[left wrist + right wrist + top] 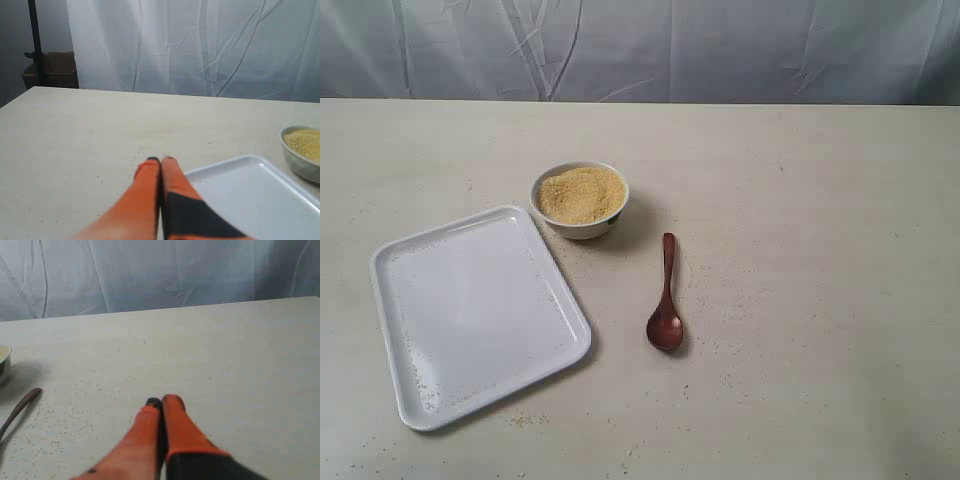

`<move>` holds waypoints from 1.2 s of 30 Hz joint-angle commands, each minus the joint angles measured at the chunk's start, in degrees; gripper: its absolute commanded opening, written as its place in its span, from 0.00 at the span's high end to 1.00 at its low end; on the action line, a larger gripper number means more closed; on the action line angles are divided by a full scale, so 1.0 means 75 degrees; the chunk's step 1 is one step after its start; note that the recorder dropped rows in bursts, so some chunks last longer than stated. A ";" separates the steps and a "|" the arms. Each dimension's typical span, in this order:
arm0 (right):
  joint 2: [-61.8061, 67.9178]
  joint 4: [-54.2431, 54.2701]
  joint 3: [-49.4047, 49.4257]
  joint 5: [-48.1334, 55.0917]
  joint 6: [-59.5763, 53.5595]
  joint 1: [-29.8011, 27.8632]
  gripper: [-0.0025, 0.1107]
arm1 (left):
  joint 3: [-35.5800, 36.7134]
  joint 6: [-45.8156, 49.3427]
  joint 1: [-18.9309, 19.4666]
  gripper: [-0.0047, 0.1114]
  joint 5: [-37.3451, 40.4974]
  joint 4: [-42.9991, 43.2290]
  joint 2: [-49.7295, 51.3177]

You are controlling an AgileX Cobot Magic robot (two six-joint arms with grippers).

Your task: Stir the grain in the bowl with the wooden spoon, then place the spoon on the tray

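the spoon (667, 296) lies free on the counter (820, 250) beside the tray (480, 310), handle toward the bowl (582, 229) of grain (581, 193), likely awaiting pickup, since the left hand (161, 160) and right hand (162, 401) are pinched closed, empty.

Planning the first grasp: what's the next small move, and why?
Probably open the right hand and reach toward the wooden spoon: it lies untouched on the table on that arm's side of the bowl, and the hand is shut, empty.
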 commanded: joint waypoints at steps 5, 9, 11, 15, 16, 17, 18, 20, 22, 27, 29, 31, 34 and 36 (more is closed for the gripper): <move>-0.0040 -0.0002 0.0019 -0.0113 -0.0028 -0.0032 0.96 | 0.0038 -0.0012 0.0028 0.96 -0.0030 0.0004 -0.0037; -0.0040 -0.0002 0.0019 -0.0113 -0.0028 -0.0032 0.96 | 0.0038 -0.0012 0.0028 0.96 -0.0030 0.0004 -0.0037; -0.0040 -0.0106 0.0019 -0.0127 -0.0028 -0.0032 0.96 | 0.0038 -0.0012 0.0028 0.96 -0.0030 0.0004 -0.0037; -0.0040 -0.0358 0.0019 -0.1267 -0.0028 -0.0032 0.96 | 0.0038 -0.0012 0.0028 0.96 -0.0030 0.0004 -0.0037; -0.0040 -0.0358 0.0019 -0.1783 -0.0028 -0.0032 0.96 | 0.0038 -0.0012 0.0028 0.96 -0.0030 0.0004 -0.0037; -0.0040 -0.0358 0.0019 -0.2477 -0.0028 -0.0032 0.96 | 0.0038 -0.0012 0.0028 0.96 -0.0030 0.0004 -0.0037; -0.0040 -0.0358 0.0019 -0.3174 -0.0028 -0.0032 0.96 | 0.0038 -0.0012 0.0028 0.96 -0.0030 0.0004 -0.0037; -0.0040 -0.0358 0.0019 -0.4429 -0.0028 -0.0032 0.96 | 0.0038 -0.0012 0.0028 0.96 -0.0030 0.0004 -0.0037; -0.0040 -0.0358 0.0019 -0.5408 -0.0028 -0.0032 0.96 | 0.0038 -0.0012 0.0028 0.96 -0.0030 0.0004 -0.0037; -0.0040 -0.0358 0.0019 -0.7417 -0.0028 -0.0032 0.96 | 0.0038 -0.0012 0.0028 0.96 -0.0030 0.0004 -0.0037; -0.0040 -0.0358 0.0019 -0.8134 -0.0028 -0.0032 0.96 | 0.0038 -0.0012 0.0028 0.96 -0.0030 0.0004 -0.0037; -0.0040 -0.0230 0.0019 -0.8570 -0.0028 -0.0032 0.96 | 0.0038 -0.0012 0.0028 0.96 -0.0030 0.0004 -0.0037; -0.0040 0.0578 0.0019 -0.8603 -0.0059 -0.0032 0.96 | 0.0038 -0.0012 0.0028 0.96 -0.0030 0.0004 -0.0037; -0.0040 0.1146 -0.0066 -0.7630 -0.0059 -0.0032 0.96 | 0.0038 -0.0012 0.0028 0.96 -0.0030 0.0004 -0.0037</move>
